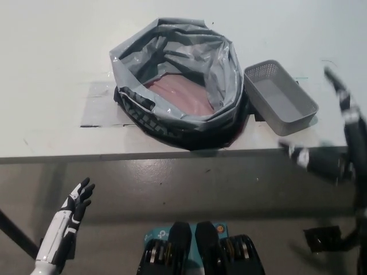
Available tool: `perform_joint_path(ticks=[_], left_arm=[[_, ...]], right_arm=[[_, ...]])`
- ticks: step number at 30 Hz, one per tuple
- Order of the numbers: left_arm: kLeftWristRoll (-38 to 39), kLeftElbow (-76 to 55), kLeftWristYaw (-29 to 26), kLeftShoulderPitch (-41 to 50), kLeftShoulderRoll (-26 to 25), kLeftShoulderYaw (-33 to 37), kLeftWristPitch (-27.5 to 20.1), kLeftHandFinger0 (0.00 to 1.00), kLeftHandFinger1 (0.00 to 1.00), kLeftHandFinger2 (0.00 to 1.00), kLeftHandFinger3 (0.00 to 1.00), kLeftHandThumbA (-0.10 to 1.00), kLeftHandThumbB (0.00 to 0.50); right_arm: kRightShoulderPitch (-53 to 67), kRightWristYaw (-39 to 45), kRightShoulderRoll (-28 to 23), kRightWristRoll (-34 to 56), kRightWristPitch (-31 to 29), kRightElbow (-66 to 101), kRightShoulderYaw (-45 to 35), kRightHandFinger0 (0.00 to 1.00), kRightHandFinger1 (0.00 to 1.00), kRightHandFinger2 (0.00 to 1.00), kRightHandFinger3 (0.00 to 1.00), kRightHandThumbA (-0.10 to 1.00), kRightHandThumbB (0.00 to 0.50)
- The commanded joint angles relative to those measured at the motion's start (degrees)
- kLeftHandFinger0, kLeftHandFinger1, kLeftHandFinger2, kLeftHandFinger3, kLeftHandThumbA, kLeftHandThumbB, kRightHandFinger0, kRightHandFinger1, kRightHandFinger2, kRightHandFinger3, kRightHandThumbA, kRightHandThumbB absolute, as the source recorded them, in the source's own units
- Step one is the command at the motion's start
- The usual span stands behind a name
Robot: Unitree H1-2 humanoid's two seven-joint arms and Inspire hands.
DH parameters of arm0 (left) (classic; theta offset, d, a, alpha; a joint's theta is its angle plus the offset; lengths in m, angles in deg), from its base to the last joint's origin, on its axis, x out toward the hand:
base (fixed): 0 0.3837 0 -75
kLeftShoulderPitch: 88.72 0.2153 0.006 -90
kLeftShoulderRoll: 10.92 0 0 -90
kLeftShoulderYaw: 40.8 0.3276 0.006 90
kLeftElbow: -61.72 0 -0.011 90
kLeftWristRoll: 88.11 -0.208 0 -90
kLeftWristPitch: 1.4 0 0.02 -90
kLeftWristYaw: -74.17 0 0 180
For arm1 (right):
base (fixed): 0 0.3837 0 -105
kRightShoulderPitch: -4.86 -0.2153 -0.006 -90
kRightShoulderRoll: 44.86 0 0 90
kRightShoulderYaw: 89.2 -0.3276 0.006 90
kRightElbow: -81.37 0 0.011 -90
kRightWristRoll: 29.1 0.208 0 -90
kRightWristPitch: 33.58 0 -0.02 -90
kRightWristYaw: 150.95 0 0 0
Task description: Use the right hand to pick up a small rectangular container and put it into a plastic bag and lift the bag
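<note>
A small grey rectangular container (280, 96) with a perforated rim stands empty on the white table, right of the bag. The grey plastic bag (178, 80) sits open-mouthed over a dark basket, with something pinkish inside. My black right hand (338, 137) is at the table's front right edge, blurred, fingers spread apart, just right of and below the container, holding nothing. My white left hand (71, 215) rests low at the lower left, below the table edge, fingers apart and empty.
The white table (57, 69) ends at a front edge running across the middle of the picture, with grey floor below. A taped rectangle (97, 103) marks the table left of the bag.
</note>
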Motion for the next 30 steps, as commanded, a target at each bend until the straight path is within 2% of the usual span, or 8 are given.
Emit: perform_joint_path(ticks=[1,2,7,8,11,15,23,30], left_arm=[[-0.06,-3.17,0.66,1.10,-0.55,-0.09,-2.92,1.00,1.00,1.00,1.00,1.00,0.123],[-0.39,-3.31,0.70,1.08,-0.70,-0.03,-2.76,1.00,1.00,1.00,1.00,1.00,0.123],[0.22,-3.34,0.76,1.15,-0.70,-0.31,-2.49,1.00,1.00,1.00,1.00,1.00,0.135],[0.21,-3.24,0.77,1.15,-0.69,-0.28,-2.70,1.00,1.00,1.00,1.00,1.00,0.124],[-0.16,-2.96,0.71,1.22,-0.72,-0.16,-3.39,1.00,1.00,1.00,1.00,1.00,0.111],[0.08,-2.73,0.60,1.22,-0.66,-0.37,-3.97,1.00,1.00,1.00,1.00,1.00,0.104],[0.35,-2.39,0.82,0.74,-0.92,-0.81,-3.99,1.00,1.00,1.00,1.00,1.00,0.097],[-0.23,-2.31,0.72,1.25,-0.97,-1.12,-4.24,1.00,1.00,1.00,1.00,1.00,0.091]], right_arm=[[-17.09,10.97,-6.65,-8.04,19.57,-4.15,1.52,1.00,1.00,1.00,1.00,1.00,0.351],[-19.34,12.59,-7.72,-8.91,21.19,-5.46,2.49,1.00,1.00,1.00,1.00,1.00,0.354],[-29.43,17.58,-10.25,-13.95,27.52,-15.26,7.99,1.00,1.00,1.00,1.00,1.00,0.428],[-31.99,17.79,-9.48,-15.65,28.08,-20.21,9.14,1.00,1.00,1.00,1.00,1.00,0.449],[-35.86,18.09,-7.49,-17.58,28.08,-29.26,9.90,1.00,1.00,1.00,1.00,1.00,0.461],[-40.45,15.78,-4.47,-16.55,28.08,-42.36,9.90,1.00,1.00,1.00,1.00,1.00,0.496],[-44.52,13.27,-1.77,-14.11,28.08,-56.39,10.09,1.00,1.00,1.00,1.00,0.99,0.500],[-44.16,12.60,-0.24,-12.56,28.08,-59.65,9.21,1.00,1.00,1.00,1.00,0.99,0.500]])
